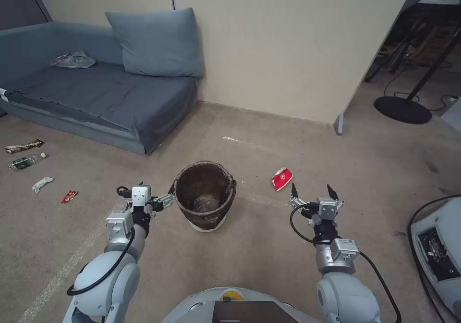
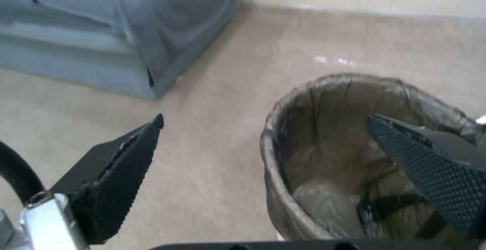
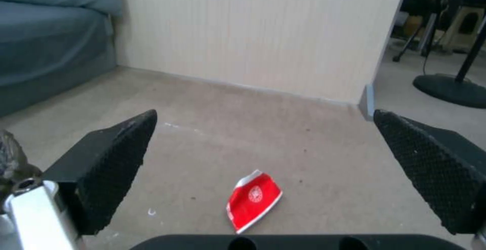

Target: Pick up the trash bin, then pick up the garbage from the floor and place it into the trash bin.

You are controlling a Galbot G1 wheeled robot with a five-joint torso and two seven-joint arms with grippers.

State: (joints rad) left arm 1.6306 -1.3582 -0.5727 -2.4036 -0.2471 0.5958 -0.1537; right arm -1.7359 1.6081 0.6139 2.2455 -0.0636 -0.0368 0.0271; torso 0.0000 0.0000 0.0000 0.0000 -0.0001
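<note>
The trash bin [image 1: 205, 195], a small white bucket lined with a dark bag, stands on the carpet right in front of me. My left gripper [image 1: 169, 196] is open at its left rim. In the left wrist view that gripper [image 2: 265, 119] straddles the bin's rim [image 2: 273, 143], one finger over the inside and one outside. A red-white carton [image 1: 282, 178] lies right of the bin, just beyond my open right gripper [image 1: 312, 188]; the right wrist view shows this carton [image 3: 253, 200] between the spread fingers [image 3: 109, 155]. Far left lie a brown wrapper [image 1: 24, 146], a bottle [image 1: 26, 161], a white tissue [image 1: 42, 184] and a red wrapper [image 1: 69, 196].
A blue-grey sofa [image 1: 96, 97] with a pillow [image 1: 156, 42] and a grey plastic bag [image 1: 73, 60] fills the back left. A beige partition wall [image 1: 288, 49] runs behind. A round stand base [image 1: 402, 109] is at back right, a white machine [image 1: 439, 251] with a cable at near right.
</note>
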